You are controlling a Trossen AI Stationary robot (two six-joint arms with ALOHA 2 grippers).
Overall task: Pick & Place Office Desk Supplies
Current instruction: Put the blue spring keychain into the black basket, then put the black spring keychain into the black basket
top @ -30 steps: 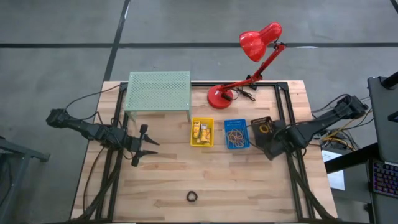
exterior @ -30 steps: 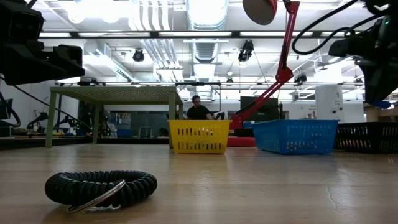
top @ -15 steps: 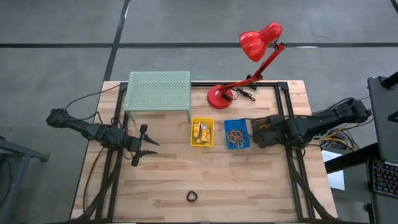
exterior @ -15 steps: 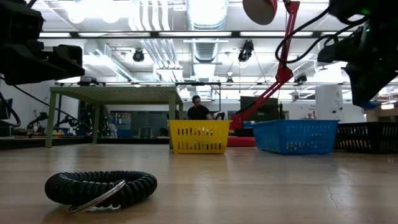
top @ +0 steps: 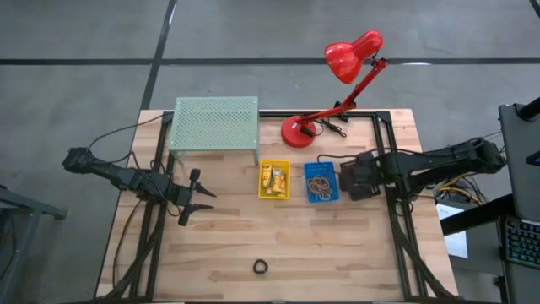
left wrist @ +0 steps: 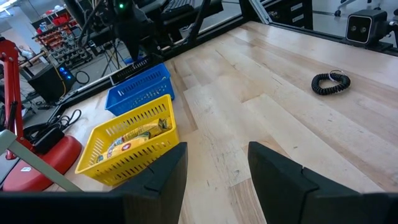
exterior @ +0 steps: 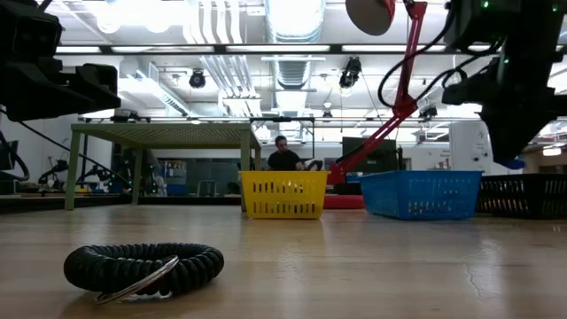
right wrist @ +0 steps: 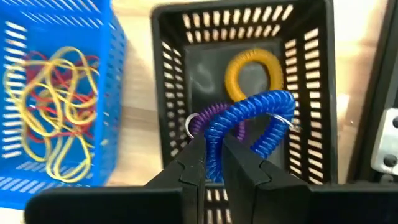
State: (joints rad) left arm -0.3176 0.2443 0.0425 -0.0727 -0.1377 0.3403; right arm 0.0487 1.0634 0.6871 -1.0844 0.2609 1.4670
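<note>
My right gripper (top: 349, 179) is shut on a blue coil ring (right wrist: 249, 118) and hovers over the black basket (right wrist: 311, 74), which holds a yellow coil (right wrist: 250, 67) and a purple coil (right wrist: 214, 118). A blue basket (top: 321, 181) of rubber bands (right wrist: 53, 112) and a yellow basket (top: 273, 179) of yellow packets stand to its left. A black coil ring (top: 261, 267) lies flat near the table's near edge, also in the low view (exterior: 142, 266). My left gripper (top: 202, 201) waits open at the table's left, in front of the green shelf. My right gripper pinches the blue coil ring between its two fingers (right wrist: 193, 168) at one spot of the loop (right wrist: 214, 146), coming from above and pointing down. The ring is lifted clear and hangs below the fingertips over the inside of the black basket.
A pale green mesh shelf (top: 215, 127) stands at the far left and a red desk lamp (top: 337, 84) with its base (top: 298, 131) at the far middle. Bare wood lies between the baskets and the black coil. A person sits in the room beyond (exterior: 283, 158).
My right gripper has moved toward the table's left and slightly toward its far edge, carrying the blue coil ring above the black basket. The left arm has kept still.
</note>
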